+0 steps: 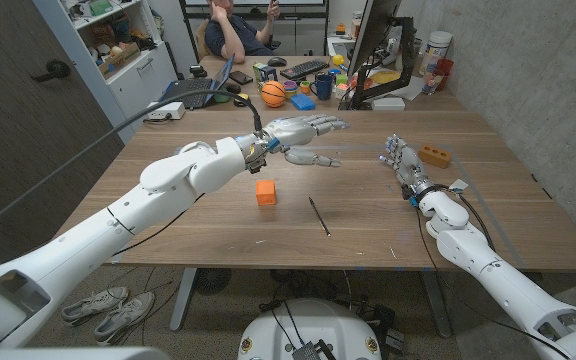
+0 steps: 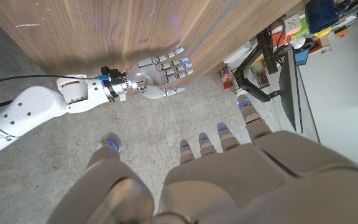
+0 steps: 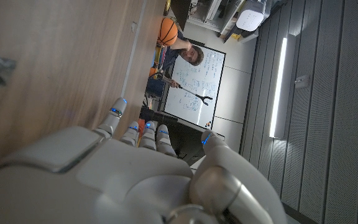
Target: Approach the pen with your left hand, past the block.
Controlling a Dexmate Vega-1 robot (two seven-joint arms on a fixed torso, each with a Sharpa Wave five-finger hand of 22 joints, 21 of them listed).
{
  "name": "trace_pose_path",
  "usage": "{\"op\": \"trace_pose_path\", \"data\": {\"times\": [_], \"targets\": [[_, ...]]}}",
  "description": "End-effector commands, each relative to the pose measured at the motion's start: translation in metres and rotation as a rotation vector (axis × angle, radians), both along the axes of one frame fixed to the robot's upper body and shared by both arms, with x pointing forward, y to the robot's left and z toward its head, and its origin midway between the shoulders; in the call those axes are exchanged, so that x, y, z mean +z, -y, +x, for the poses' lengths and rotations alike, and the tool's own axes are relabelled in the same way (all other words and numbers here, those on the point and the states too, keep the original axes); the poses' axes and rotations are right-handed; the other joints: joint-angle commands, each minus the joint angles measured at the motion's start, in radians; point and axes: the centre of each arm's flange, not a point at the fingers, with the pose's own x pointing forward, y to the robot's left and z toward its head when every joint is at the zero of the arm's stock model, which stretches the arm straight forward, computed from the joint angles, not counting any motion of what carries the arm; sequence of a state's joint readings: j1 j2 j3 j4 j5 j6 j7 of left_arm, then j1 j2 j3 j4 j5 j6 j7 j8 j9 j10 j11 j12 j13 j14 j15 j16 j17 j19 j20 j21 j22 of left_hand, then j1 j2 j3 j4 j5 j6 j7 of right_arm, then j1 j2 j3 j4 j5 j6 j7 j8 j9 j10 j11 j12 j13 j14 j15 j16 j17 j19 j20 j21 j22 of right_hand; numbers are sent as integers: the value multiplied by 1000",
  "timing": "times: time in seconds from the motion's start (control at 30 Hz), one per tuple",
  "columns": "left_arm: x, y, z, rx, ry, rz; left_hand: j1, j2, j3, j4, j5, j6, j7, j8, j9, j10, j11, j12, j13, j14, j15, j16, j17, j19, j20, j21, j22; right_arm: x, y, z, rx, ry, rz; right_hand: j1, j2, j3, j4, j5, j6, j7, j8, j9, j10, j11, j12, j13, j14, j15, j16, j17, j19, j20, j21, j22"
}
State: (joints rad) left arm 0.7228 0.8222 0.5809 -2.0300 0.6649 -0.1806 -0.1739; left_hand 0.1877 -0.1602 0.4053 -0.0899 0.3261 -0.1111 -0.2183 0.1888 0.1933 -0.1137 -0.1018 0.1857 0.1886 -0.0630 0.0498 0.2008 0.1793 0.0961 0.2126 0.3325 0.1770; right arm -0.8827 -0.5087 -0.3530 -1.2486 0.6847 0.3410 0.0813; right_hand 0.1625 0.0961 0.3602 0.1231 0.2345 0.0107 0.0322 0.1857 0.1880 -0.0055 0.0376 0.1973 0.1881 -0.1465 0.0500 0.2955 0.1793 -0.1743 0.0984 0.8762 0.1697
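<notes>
Head view: left hand (image 1: 303, 130), fingers apart and empty, hovers far of the block (image 1: 265, 192); the pen (image 1: 318, 215) looks light, stiff, slippery — pinch mid-shaft. Right hand (image 1: 400, 157) stands with fingers apart.

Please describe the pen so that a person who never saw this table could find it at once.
Look at the wooden table, near its front middle. An orange block stands there; the pen lies just to the block's right, toward the right hand. It is the one thin, dark stick lying flat, set at a slant.
</notes>
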Motion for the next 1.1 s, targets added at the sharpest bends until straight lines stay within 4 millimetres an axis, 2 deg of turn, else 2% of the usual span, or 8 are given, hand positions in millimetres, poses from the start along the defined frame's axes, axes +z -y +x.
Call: {"op": "trace_pose_path", "data": {"times": [0.03, 0.63, 1.1], "targets": [[-12, 7, 6, 9, -63, 71, 15, -3, 2, -9, 9, -12, -2, 6, 2, -10, -1, 2, 1, -6, -4, 0, 2, 8, 2, -3, 2, -2, 0, 1, 6, 0, 6, -10, -4, -7, 5, -2, -5, 5, 2, 4, -2, -2, 0, 3, -3, 5, 0, 4, -70, 7, -4, 6], [-34, 16, 19, 33, -166, 176, 40, -15, -14, -30, 8, -33, -2, 4, 2, -16, 6, 3, 1, -11, -14, -3, 2, 14, 2, -16, 2, -4, -1, 1, 5, -5, 6, -33, -7, -21, 20, -2, -7, 7, 2, 4, -2, 4, 0, 4, -4, 7, -3, 7, -72, 7, -14, 6], [-39, 14, 22, 71, -199, 235, 61, -18, -25, -44, 8, -45, -2, 5, 2, -16, 13, 5, 1, -14, -16, -4, 2, 12, 1, -27, 2, -8, -2, 0, 7, -10, 5, -41, -7, -26, 23, 1, -9, 8, 2, 4, -3, 4, -1, 4, -3, 7, -6, 6, -70, 7, -20, 6]]}}
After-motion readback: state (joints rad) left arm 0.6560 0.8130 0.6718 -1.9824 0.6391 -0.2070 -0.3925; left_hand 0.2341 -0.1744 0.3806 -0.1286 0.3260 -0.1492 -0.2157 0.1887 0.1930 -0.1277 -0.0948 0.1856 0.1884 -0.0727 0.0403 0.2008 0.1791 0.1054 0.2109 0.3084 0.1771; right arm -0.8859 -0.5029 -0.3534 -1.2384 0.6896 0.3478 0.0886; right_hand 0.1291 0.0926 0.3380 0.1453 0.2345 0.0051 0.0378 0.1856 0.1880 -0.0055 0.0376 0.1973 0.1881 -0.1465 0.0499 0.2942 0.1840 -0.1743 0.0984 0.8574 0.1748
